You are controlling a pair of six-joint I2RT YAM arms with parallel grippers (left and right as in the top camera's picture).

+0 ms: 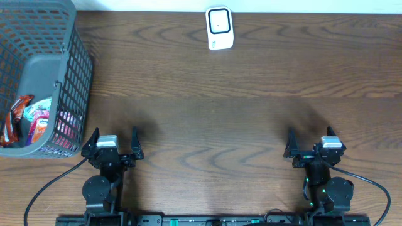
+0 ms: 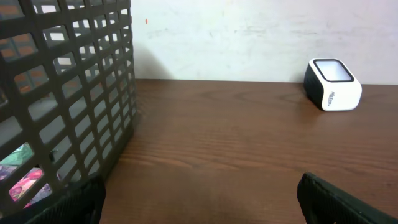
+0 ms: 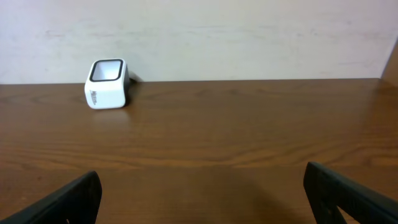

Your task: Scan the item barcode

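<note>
Facing the barcode scanner point(image 1: 220, 28) across the wooden table point(image 1: 251, 113), left gripper point(image 1: 114, 134) and right gripper point(image 1: 311, 135) stand spread wide, holding nothing.

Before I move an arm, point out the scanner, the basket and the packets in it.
scanner point(image 1: 219, 26), overhead view, on its top face.
basket point(image 1: 78, 75), overhead view, on its mesh side wall.
packets point(image 1: 39, 125), overhead view, on the pink packet inside.
</note>
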